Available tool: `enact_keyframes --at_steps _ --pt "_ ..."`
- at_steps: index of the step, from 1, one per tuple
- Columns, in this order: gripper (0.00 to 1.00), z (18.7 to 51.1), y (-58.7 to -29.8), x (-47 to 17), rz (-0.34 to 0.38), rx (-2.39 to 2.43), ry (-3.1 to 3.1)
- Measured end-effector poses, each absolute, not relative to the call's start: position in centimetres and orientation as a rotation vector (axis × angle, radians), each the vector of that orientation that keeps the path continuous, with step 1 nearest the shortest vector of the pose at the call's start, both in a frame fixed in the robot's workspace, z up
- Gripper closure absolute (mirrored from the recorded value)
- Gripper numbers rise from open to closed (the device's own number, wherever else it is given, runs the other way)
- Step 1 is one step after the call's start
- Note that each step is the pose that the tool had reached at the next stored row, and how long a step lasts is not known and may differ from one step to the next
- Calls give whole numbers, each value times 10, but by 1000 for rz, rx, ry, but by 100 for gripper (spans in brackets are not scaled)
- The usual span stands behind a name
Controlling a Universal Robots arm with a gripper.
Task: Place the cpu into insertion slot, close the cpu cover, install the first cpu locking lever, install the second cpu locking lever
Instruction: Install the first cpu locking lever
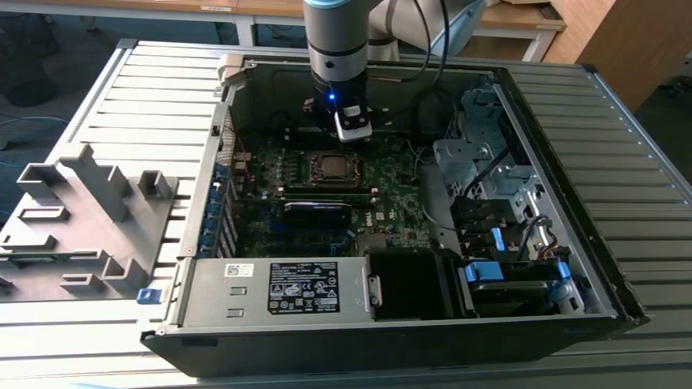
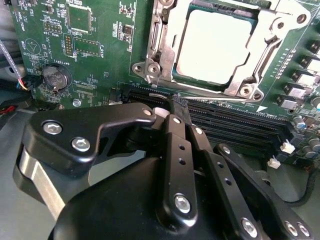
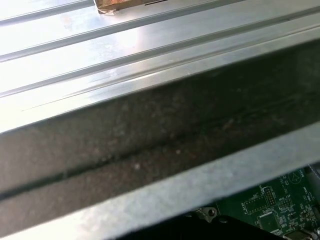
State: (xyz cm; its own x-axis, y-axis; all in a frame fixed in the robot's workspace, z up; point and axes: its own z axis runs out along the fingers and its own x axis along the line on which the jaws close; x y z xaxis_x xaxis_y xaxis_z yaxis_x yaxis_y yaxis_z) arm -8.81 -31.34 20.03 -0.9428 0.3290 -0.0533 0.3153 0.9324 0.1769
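The cpu [image 2: 215,47] lies flat in the insertion slot [image 1: 313,170], its silvery-grey top showing in the second wrist view. The cpu cover [image 2: 250,82], a silvery frame, lies down around the chip's edges. A thin metal lever rod [image 2: 205,91] runs along the frame's side nearest my fingertips. My gripper [image 2: 177,106] is shut with nothing between its black fingers [image 2: 172,150]. Its tip is low over the board, just beside the socket's corner and at the long black memory slots. In the exterior view the gripper [image 1: 355,136] hangs just behind the socket inside the open computer case.
Long black memory slots [image 2: 240,122] run beside the socket, and a coin battery [image 2: 54,77] sits on the green board. The case wall [image 3: 150,150] stands close behind the wrist. A power supply [image 1: 303,288], drive cage [image 1: 476,162] and a grey plastic shroud [image 1: 81,219] surround the work area.
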Motion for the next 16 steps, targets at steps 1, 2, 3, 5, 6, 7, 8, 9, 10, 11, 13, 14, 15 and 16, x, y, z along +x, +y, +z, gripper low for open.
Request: enact_keyframes --at_steps 1,2,3,5,6,7,8,9,10,11,13,14,15,16 --pt "89 200 -313 -88 255 502 3007" --pt "89 200 -313 -88 255 503 3006" --pt "89 200 -313 -88 256 502 3004" --pt "89 200 -313 -89 257 501 3002" --pt "89 200 -313 -89 257 501 3001" --pt "89 200 -314 -89 257 500 3000" --pt "89 200 -314 -89 258 500 2998" --pt "89 200 -314 -89 258 499 2997" --pt "89 200 -314 -89 259 499 2996" --pt "89 200 -314 -89 259 497 2994" --pt "89 200 -314 -89 262 495 2992" --pt "89 200 -314 -89 262 495 2992" --pt "89 200 -314 -89 262 495 2992" --pt "89 200 -314 -89 262 495 2992"
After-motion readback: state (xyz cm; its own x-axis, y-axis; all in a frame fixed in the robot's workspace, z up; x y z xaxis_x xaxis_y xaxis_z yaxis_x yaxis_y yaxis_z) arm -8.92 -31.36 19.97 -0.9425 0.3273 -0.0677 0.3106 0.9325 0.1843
